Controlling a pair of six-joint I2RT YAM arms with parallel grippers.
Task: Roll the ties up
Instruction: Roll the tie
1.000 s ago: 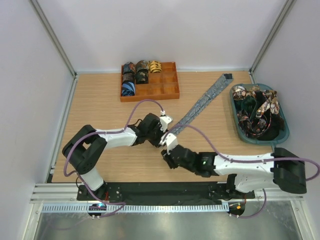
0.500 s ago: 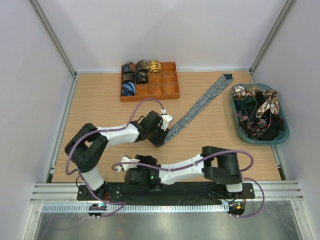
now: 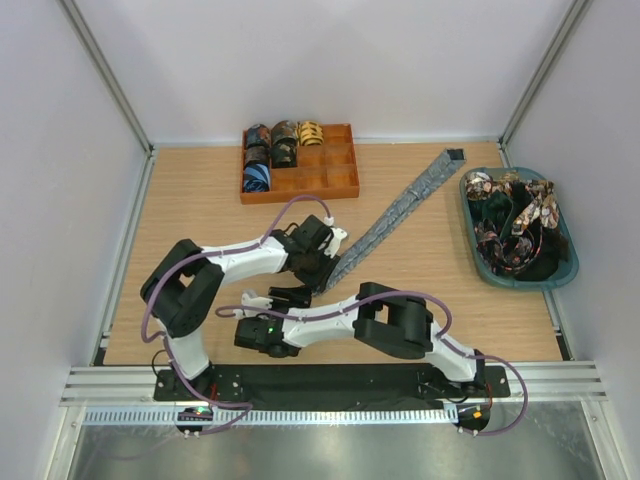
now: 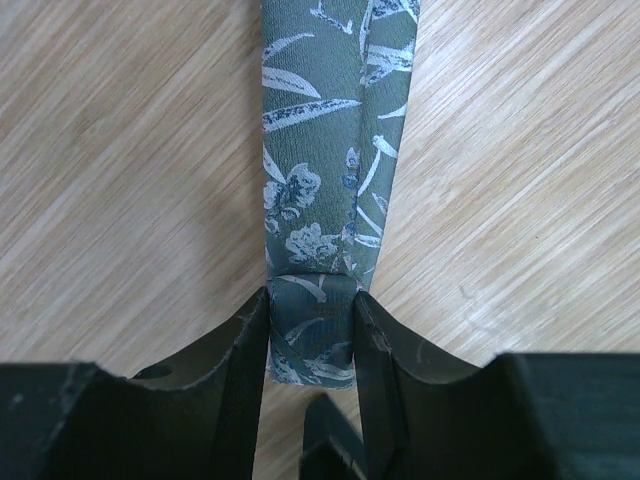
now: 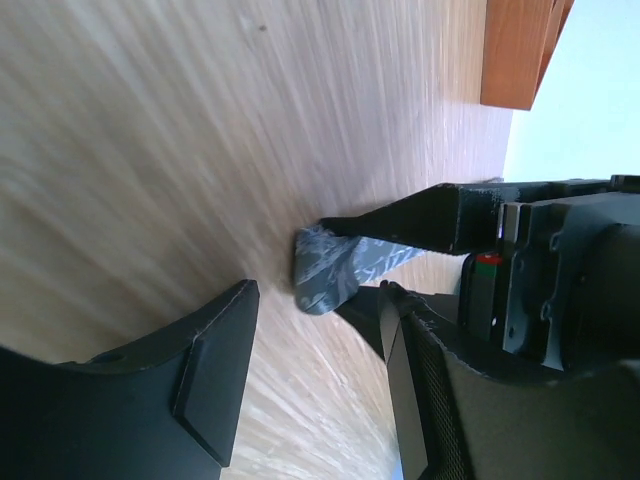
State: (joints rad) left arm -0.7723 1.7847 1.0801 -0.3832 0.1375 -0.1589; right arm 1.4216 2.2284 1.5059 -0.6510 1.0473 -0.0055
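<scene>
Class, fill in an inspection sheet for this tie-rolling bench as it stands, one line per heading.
Surface: wooden table.
Job's things: grey-blue tie lies diagonally, near end rolled; rolled ties in orange tray; loose ties heaped in teal bin.
Clutter: nothing seen.
Grippers: left gripper shut on the tie's rolled end; right gripper open, empty, facing that roll.
Cables: purple cables loop along both arms.
Surroundings: white walls, metal frame.

A light wooden table (image 3: 200, 200) lies under the left gripper (image 3: 326, 270). Far past the gripper, and out to both sides of it, stand plain white walls (image 3: 330, 60) with grey metal posts (image 3: 107, 75) in the corners. Behind it run a black plate (image 3: 340, 378), a white slotted rail (image 3: 300, 415) and shiny grey metal (image 3: 300, 455). The light is soft and even.
</scene>
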